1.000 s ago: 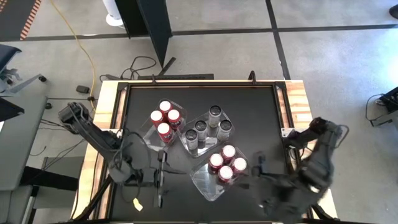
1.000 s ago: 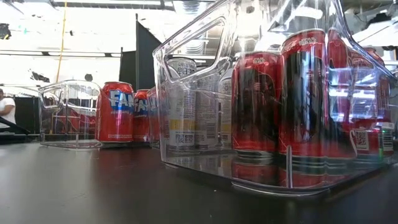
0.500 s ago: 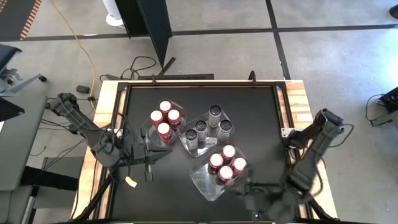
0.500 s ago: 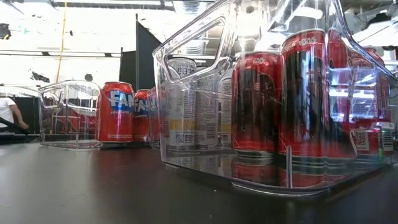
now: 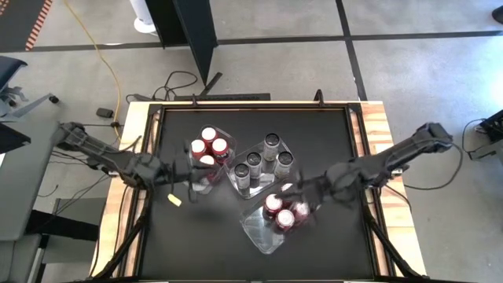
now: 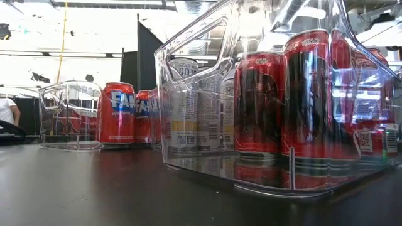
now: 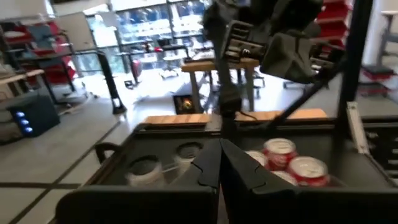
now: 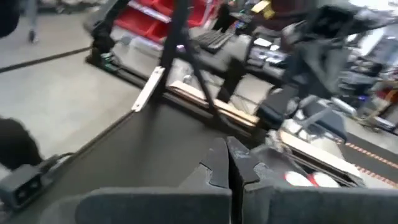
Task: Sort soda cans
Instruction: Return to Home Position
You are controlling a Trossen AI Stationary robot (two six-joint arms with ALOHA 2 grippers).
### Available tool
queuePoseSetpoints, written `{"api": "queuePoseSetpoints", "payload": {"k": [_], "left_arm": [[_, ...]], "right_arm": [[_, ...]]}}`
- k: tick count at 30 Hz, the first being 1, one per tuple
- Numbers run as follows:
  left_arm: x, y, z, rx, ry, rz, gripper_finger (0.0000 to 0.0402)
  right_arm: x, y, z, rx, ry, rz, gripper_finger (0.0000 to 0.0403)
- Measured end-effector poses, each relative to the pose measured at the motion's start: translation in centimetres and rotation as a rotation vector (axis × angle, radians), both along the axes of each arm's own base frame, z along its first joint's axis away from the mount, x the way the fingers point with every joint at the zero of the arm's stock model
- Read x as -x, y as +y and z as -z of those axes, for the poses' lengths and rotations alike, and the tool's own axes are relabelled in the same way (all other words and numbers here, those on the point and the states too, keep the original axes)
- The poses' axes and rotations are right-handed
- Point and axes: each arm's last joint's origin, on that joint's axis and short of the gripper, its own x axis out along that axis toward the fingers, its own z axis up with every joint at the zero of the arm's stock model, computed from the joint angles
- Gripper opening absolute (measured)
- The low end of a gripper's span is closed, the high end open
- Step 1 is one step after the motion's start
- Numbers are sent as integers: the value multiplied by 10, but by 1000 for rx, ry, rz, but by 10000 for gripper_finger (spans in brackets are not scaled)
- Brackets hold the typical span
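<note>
over the black surface [image 5: 330, 141], both hands are shut and carry nothing. the left hand [image 5: 206, 174] has its two dark fingers [image 7: 219, 168] pressed together, hovering right by the clear rectangular plastic tray [image 5: 189, 161] that holds four red soda cans with silver tops [image 5: 209, 134]. the right hand [image 5: 297, 191] is likewise closed tight, fingertips [image 8: 227, 163] meeting, poised above a second clear tray [image 5: 259, 232] with more red cans [image 5: 273, 203]. between the two hands, just beyond both, sits a third clear tray [image 5: 234, 182] with four silver-grey cans with dark tops [image 5: 271, 141].

as a judgement, the cans are rigid thin metal cylinders with smooth, rather slippery walls; if full they will be fairly heavy for their size, and a squeeze too hard could dent an empty one. the best hold looks like across the upper body just under the rim, coming from above, since neighbours stand tight against each other and the tray walls crowd the sides. the fingers would have to open first.

farther out, a pale wooden border [image 5: 376, 118] frames the surface. beyond lie a grey tiled floor [image 5: 409, 71], a yellow cable [image 5: 106, 59] and a dark upright panel [image 5: 192, 35]. at the room's far edge in the low view a person in a white top [image 6: 6, 110] shows.
</note>
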Motion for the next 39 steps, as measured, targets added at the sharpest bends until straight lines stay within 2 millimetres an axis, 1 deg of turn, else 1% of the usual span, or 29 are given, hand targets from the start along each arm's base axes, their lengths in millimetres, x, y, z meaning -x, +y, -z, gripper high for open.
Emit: {"api": "queuePoseSetpoints", "payload": {"k": [3,8,11,16,19,23,27,31,35,37,39], "left_arm": [[21,18,14,6,-45,-14,0],[59,37,39,24,-111,-20,0],[72,45,58,22,-119,-50,0],[85,55,89,8,-110,-89,0],[90,58,100,-2,-117,-71,0],[93,62,113,-18,-115,-61,0],[98,67,118,-8,-86,-68,0],[104,69,122,11,-63,-81,0],[111,70,122,20,-77,-81,0],[114,71,122,23,-88,-81,0],[114,70,125,24,-91,-81,0]], "right_arm": [[25,-28,13,-39,-18,60,1],[76,-65,29,-81,-132,142,0],[99,-82,45,-99,-167,175,0],[125,-100,74,-145,-229,152,0],[135,-110,93,-166,-235,192,0],[144,-120,114,-191,-230,185,0],[150,-127,127,-210,-241,168,0],[155,-134,140,-227,-227,191,0],[160,-140,152,-250,-199,172,0],[162,-142,155,-256,-177,176,0],[163,-144,157,-262,-159,180,0]]}}
